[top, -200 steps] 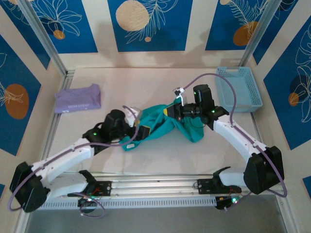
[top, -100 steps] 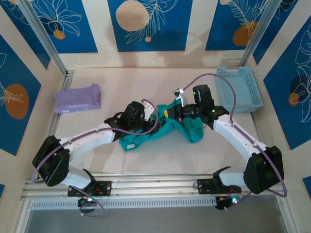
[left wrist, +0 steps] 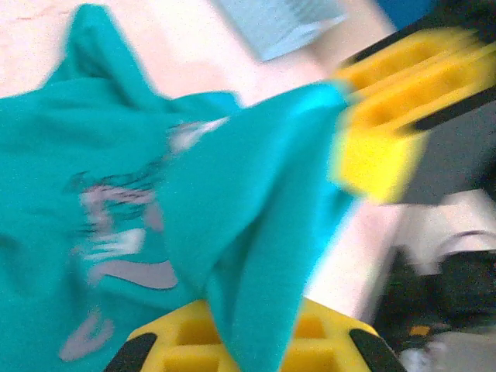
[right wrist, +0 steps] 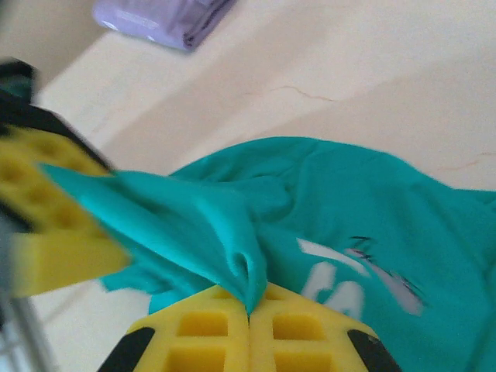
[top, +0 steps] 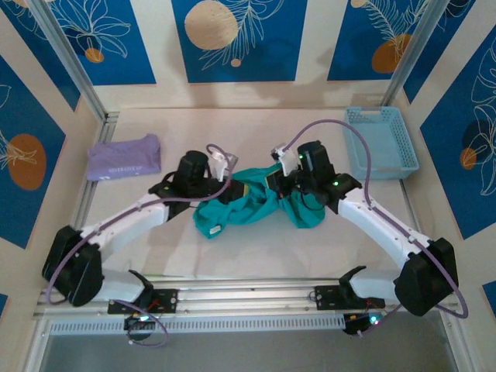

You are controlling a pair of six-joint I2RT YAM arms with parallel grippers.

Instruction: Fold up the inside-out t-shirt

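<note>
The teal inside-out t-shirt [top: 256, 205] lies crumpled mid-table, whitish print showing [left wrist: 108, 248] [right wrist: 349, 283]. My left gripper [top: 230, 184] is at its upper left edge, shut on a fold of teal fabric that runs down between its yellow fingers [left wrist: 252, 322]. My right gripper [top: 274, 180] is shut on a pinch of the same fabric at the shirt's top edge [right wrist: 249, 306]. A band of cloth stretches between the two grippers, which stand close together. Each wrist view shows the other gripper's yellow fingers [left wrist: 387, 116] [right wrist: 46, 225], blurred.
A lavender plastic package lies at the far left of the table. A light blue basket [top: 381, 141] [left wrist: 287, 23] stands at the far right. Bare table [top: 232, 132] lies behind the shirt.
My left arm swung right and forward onto the shirt and its jaws shut on the fabric. My right gripper, still shut on the cloth, shifted slightly left.
</note>
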